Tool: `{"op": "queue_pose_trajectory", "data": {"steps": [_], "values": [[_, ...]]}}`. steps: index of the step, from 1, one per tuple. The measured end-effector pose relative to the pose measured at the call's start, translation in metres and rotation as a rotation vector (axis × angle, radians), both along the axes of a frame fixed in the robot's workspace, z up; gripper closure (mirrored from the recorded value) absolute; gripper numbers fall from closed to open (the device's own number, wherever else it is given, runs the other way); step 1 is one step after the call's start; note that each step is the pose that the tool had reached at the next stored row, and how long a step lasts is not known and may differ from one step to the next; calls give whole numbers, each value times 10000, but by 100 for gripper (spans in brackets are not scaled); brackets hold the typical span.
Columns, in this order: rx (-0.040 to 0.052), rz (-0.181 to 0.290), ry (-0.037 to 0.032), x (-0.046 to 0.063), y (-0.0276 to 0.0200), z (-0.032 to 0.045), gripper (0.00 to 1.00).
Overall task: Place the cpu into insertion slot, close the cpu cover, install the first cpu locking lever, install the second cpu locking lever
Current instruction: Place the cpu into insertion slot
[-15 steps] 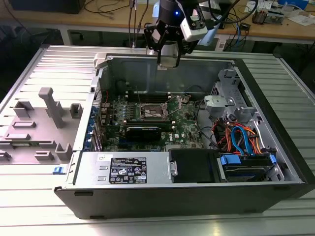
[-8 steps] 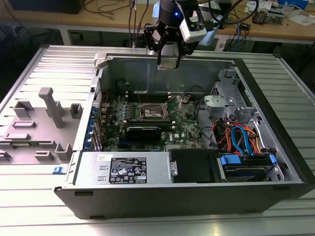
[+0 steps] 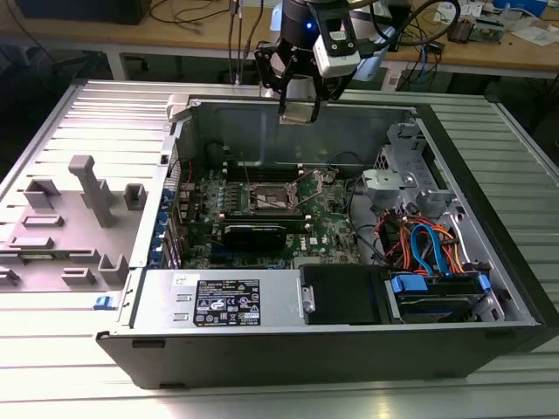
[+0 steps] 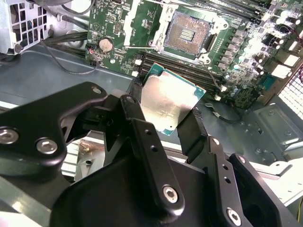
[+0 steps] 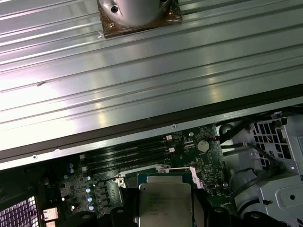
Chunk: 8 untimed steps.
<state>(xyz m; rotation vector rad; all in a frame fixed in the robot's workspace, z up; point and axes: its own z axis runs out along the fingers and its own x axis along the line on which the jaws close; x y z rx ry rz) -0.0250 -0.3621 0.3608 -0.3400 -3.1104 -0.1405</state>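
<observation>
- Silvery ribbed metal forms the table (image 3: 52, 384); an open black computer case (image 3: 349, 349) lies on it.
- Nearest inside the case sit a grey power supply box (image 3: 218, 301) and, toward the exterior view's right, a drive bay (image 3: 437, 288) under blue and orange cables.
- At the exterior view's left, just beside the case, a grey plastic fixture (image 3: 83, 196) stands on the table.
- Further in lies the green motherboard (image 3: 327, 214), with a long black card (image 3: 253, 234) across its near part.
- The insertion slot (image 3: 266, 196) sits near the board's middle. In the second wrist view its dark centre with fine contacts lies uncovered inside the silvery rim.
- The cpu cover (image 4: 131, 21) is swung off the slot and rests beside it, with green board showing through its window.
- Long narrow memory slots (image 4: 184, 71) run alongside the slot.
- Over the far part of the case hangs the pincer (image 3: 298, 109). Its black fingers (image 4: 191, 132) press on opposite edges of the cpu (image 4: 165, 97), pinching it.
- The cpu is held in the air with its silvery top toward the wrist cameras. It is well above the board and apart from the slot.
- Farthest back, a wooden table (image 3: 175, 35) carries loose cables.
</observation>
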Motion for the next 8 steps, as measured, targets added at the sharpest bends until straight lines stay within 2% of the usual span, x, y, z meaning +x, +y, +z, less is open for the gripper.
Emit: {"op": "queue_pose_trajectory", "data": {"steps": [8], "values": [[0,0,0,-2,0,0,46]]}}
